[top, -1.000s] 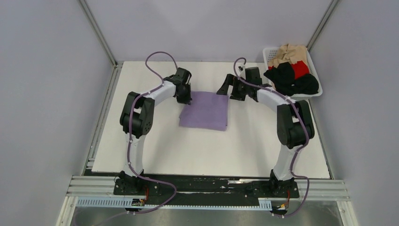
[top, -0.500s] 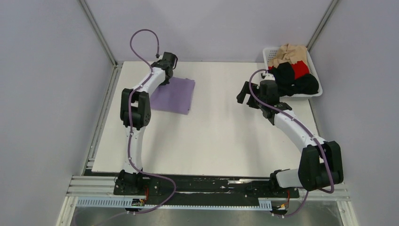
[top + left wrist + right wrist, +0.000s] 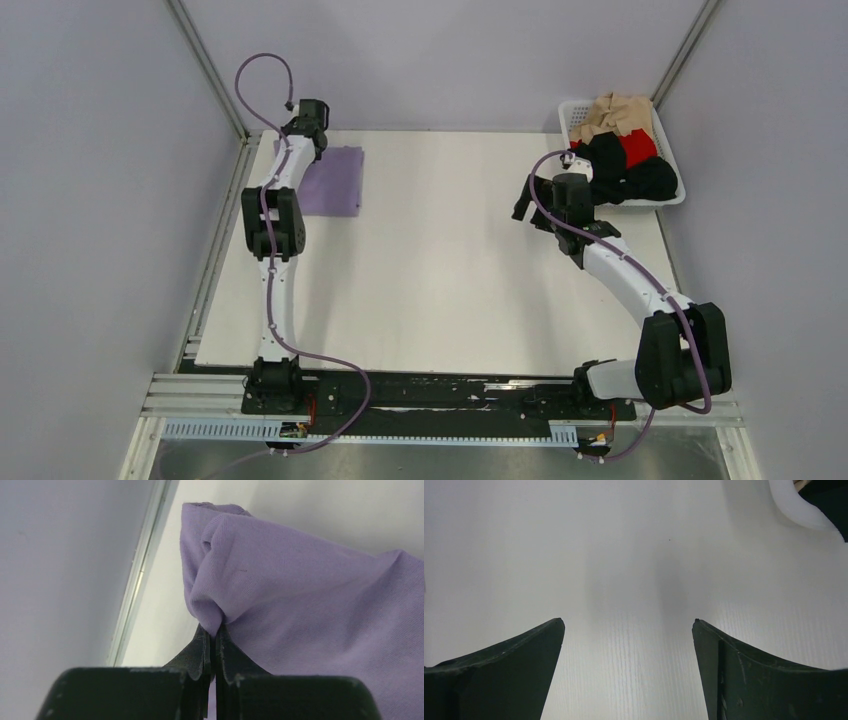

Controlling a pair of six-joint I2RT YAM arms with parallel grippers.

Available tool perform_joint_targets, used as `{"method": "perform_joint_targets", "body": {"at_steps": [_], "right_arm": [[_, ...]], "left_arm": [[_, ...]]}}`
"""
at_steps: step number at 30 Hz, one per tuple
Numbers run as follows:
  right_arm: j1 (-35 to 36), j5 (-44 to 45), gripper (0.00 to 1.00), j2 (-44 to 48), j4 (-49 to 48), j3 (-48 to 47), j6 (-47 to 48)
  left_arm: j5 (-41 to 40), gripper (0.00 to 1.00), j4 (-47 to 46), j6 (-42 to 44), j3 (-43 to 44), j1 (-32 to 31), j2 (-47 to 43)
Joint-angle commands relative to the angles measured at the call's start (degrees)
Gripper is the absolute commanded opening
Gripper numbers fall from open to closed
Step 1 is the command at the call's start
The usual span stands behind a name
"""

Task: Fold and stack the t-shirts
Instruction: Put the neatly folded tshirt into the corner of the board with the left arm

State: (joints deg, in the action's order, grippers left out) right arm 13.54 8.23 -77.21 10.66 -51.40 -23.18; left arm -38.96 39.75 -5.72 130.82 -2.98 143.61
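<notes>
The folded lavender t-shirt (image 3: 333, 181) lies at the far left corner of the white table. My left gripper (image 3: 307, 141) is at its far left edge. In the left wrist view the gripper (image 3: 214, 630) is shut on a pinched fold of the lavender t-shirt (image 3: 310, 600). My right gripper (image 3: 527, 196) is open and empty over bare table, left of the basket; the right wrist view shows its fingers (image 3: 524, 655) spread wide, the gripper (image 3: 628, 624) above the table. Black (image 3: 625, 170), red (image 3: 638, 146) and tan (image 3: 615, 114) t-shirts lie heaped in the basket.
The white mesh basket (image 3: 672, 196) stands at the far right corner; its rim shows in the right wrist view (image 3: 796, 510). A metal frame rail (image 3: 137, 575) and grey wall run along the table's left edge, close to my left gripper.
My left gripper has dragged the lavender t-shirt from the table's middle to the far left corner. My right arm has swung right toward the basket.
</notes>
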Motion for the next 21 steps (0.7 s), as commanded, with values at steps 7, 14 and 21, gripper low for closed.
{"method": "perform_joint_targets", "body": {"at_steps": [7,14,21], "right_arm": [[-0.13,2.72,1.0,1.01,-1.28,0.06,0.22],[-0.18,3.82,1.0,0.45,-1.27,-0.18,0.33],[-0.18,3.73,1.0,0.81,-1.32,-0.06,-0.46]], "left_arm": [[-1.82,0.0,-7.02,4.24,8.66,4.71,3.0],[-2.25,0.0,-8.53,3.89,9.21,5.96,4.27],[-3.77,0.94,-9.4,3.56,9.82,6.32,2.4]]}}
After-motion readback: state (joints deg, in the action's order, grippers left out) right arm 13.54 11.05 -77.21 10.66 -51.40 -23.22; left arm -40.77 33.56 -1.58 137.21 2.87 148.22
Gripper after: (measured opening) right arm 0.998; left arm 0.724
